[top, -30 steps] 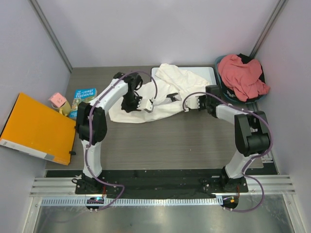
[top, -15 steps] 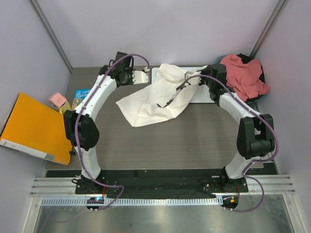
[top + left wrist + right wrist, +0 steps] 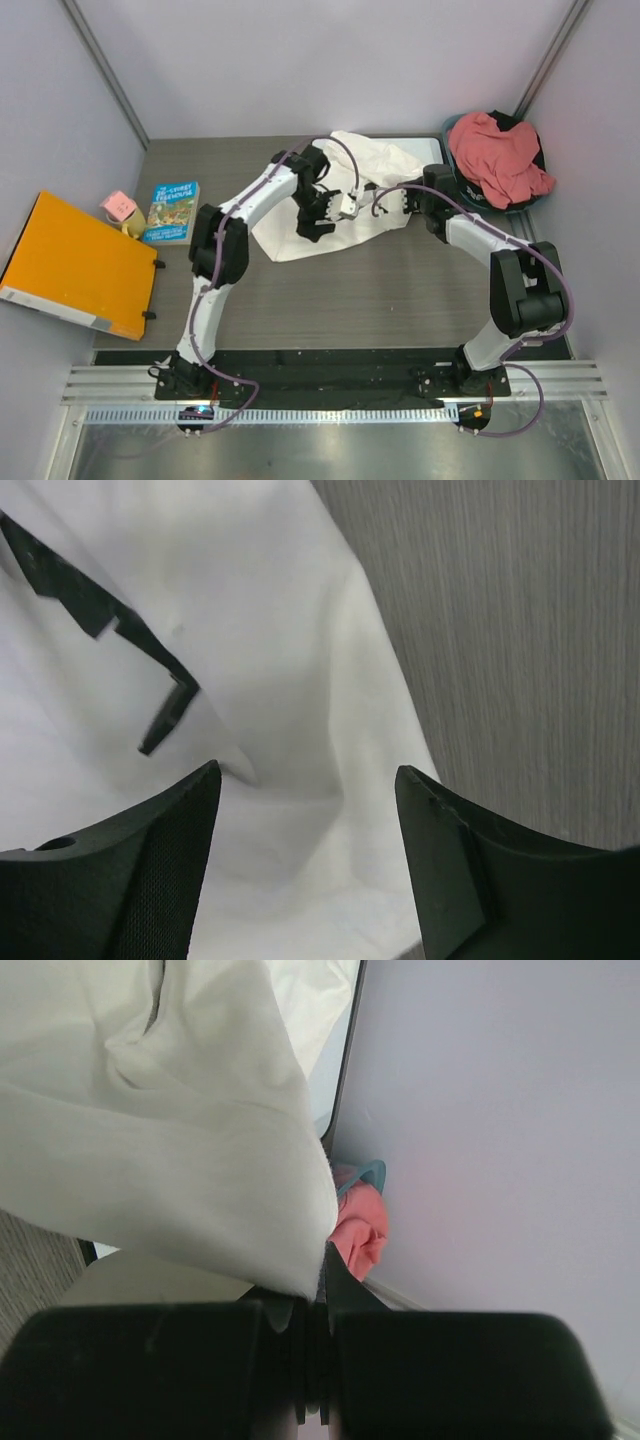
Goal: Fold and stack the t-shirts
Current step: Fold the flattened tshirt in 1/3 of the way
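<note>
The white t-shirt (image 3: 375, 180) lies crumpled across the back middle of the table, partly over the whiteboard (image 3: 432, 150). My left gripper (image 3: 322, 222) hovers open over its near-left part. In the left wrist view the black fingers (image 3: 170, 860) stand wide apart above white cloth (image 3: 280, 630), with nothing between them. My right gripper (image 3: 383, 208) is shut on a fold of the white t-shirt (image 3: 170, 1140), pinched at the jaw tips (image 3: 315, 1290). The salmon t-shirt (image 3: 500, 155) is heaped in a basket at the back right and shows as a pink patch (image 3: 360, 1225) in the right wrist view.
A teal-rimmed basket (image 3: 452, 125) holds the salmon shirt in the back right corner. An orange folder (image 3: 70, 265), a blue book (image 3: 172, 210) and a small pink box (image 3: 118, 205) sit at the left. Grey walls close in on the back and both sides.
My left gripper let go of the white shirt, opened, swung out to the back left, then came back over the shirt's middle. The right gripper stays shut on the cloth, now higher and slightly further back.
</note>
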Controlling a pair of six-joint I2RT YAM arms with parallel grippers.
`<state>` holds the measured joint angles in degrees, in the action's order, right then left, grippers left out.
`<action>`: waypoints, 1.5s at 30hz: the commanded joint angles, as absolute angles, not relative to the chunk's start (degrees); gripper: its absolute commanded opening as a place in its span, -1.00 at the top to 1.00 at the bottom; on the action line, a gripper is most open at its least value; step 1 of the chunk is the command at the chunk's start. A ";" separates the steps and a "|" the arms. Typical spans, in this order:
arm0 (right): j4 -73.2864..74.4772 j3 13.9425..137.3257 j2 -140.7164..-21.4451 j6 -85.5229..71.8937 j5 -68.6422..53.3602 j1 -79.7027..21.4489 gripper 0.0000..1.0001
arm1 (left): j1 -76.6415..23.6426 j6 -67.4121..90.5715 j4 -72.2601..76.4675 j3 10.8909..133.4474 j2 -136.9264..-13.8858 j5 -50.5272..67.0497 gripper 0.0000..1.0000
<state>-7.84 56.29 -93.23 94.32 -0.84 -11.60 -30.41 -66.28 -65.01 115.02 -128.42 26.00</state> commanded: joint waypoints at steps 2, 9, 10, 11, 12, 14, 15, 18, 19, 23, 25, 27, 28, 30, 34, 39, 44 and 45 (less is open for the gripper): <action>-9.41 55.37 -89.39 92.37 1.67 -12.04 0.97 | -29.88 -70.13 -78.56 134.80 -137.53 36.91 -0.35; -9.14 55.72 -89.56 90.97 2.20 -12.13 0.98 | -29.88 -73.39 -80.68 135.09 -140.27 38.94 -0.08; -9.14 55.98 -89.65 90.97 2.28 -12.13 0.98 | -29.88 -73.65 -81.29 134.91 -140.45 38.94 -0.07; -9.05 56.25 -89.74 90.88 2.37 -12.13 0.98 | -29.88 -74.52 -83.04 134.74 -140.45 38.94 -0.08; -8.97 56.42 -90.00 90.97 2.29 -12.13 0.98 | -29.88 -74.97 -83.75 134.21 -140.54 38.94 -0.12; -8.79 56.86 -90.26 91.05 2.11 -12.13 0.98 | -29.88 -76.02 -85.51 133.69 -140.54 38.85 -0.19; -8.79 57.04 -90.35 91.32 2.11 -12.13 0.98 | -29.88 -76.29 -85.87 132.99 -140.54 38.41 -0.23; -8.61 57.83 -90.88 91.32 1.76 -12.13 0.97 | -29.88 -76.55 -85.70 130.62 -140.54 37.10 -0.28; -8.53 58.09 -90.97 91.32 1.67 -12.13 0.98 | -29.97 -76.38 -85.35 130.00 -140.54 36.65 -0.25; -8.53 58.89 -90.88 91.23 1.32 -12.13 0.98 | -30.06 -73.31 -81.92 127.10 -140.19 33.50 1.00; -8.52 58.89 -90.53 91.58 1.32 -12.04 0.97 | -30.06 -70.15 -79.82 126.83 -140.10 29.82 1.00; -8.52 59.06 -90.00 91.67 1.93 -12.13 0.98 | -29.62 -67.43 -78.32 127.79 -138.61 27.08 1.00; -8.61 59.15 -89.74 91.84 2.11 -12.13 0.98 | -29.27 -63.84 -76.31 128.23 -137.56 25.59 1.00; -10.19 59.41 -89.39 92.63 3.07 -11.69 0.98 | -28.13 -61.27 -73.93 129.02 -132.49 20.41 1.00; -16.78 61.17 -89.73 93.16 5.35 -10.72 0.98 | -27.60 -60.81 -62.96 126.83 -120.79 1.89 1.00; -28.80 66.44 -91.93 93.34 7.73 -10.72 0.98 | -26.37 -72.32 -45.92 123.31 -111.10 -21.40 1.00; -41.04 73.12 -96.15 94.04 9.67 -10.99 0.98 | -24.44 -78.65 -33.08 121.49 -106.28 -30.40 1.00; -40.87 73.65 -96.07 94.65 9.41 -10.99 0.98 | -24.17 -80.49 -29.31 119.99 -105.30 -31.11 1.00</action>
